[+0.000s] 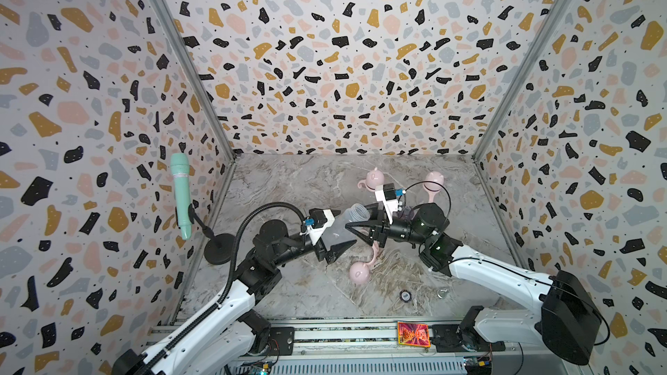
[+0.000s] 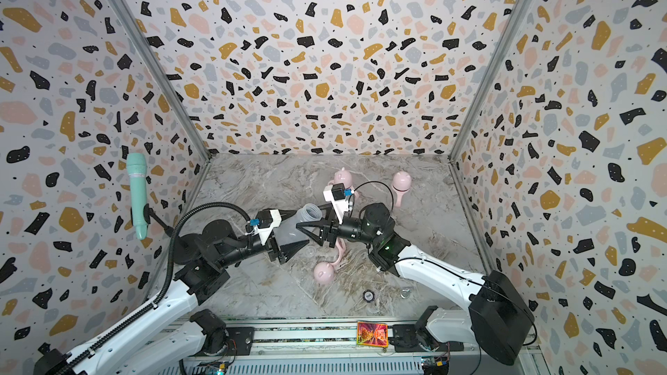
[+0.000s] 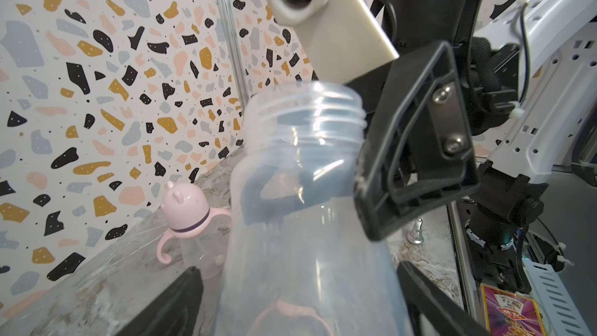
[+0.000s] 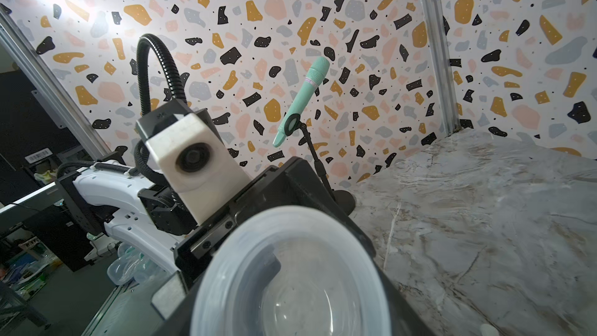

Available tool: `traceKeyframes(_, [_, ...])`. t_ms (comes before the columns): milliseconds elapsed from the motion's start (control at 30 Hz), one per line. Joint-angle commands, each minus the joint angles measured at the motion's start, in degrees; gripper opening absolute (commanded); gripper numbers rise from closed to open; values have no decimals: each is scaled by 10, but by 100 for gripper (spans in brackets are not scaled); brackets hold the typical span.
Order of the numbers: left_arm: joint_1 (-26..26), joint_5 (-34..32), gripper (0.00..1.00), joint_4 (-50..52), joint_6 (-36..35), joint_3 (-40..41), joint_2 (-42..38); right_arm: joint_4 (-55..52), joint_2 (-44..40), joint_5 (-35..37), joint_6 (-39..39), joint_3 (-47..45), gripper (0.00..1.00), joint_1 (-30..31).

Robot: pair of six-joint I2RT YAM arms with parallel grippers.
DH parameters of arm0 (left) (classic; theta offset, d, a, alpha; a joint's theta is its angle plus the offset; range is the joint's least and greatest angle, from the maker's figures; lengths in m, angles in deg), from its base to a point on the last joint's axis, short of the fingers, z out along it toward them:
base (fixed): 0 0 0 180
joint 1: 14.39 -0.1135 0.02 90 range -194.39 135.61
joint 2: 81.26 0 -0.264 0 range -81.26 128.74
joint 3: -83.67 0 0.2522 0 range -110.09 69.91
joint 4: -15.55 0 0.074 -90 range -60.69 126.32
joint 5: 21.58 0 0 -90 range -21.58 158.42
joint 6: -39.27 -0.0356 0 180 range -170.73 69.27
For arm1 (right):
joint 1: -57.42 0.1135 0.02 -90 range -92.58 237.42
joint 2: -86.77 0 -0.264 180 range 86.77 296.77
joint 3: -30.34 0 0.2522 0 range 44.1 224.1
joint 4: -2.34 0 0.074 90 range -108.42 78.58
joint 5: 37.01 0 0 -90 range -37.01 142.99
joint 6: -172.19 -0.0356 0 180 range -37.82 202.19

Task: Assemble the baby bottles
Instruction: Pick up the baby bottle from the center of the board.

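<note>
Clear bottle, uncapped: I am judging it light, stiff, slick. Right end effector clamping below the threads, the sound hold; left end effector standing apart around the body.

Bright, even light floods both top views; the picture bows outward towards its edges, and only soft shadows sit on the counter. Over to the right wrist view: white glare burns out a patch of the left wall, and the clear bottle looms close, blurred.
</note>
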Motion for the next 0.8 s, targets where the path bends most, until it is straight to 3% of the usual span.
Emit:
traceKeyframes(0, [-2,12,93,-56,10,-10,6,21,1,-44,-22,5,21,11])
traceKeyframes(467, [-2,33,93,-26,13,-26,52,103,-23,-33,-58,-14,20,12])
traceKeyframes(767, [-2,99,94,-27,23,-26,57,162,-31,-25,-80,-32,20,5])
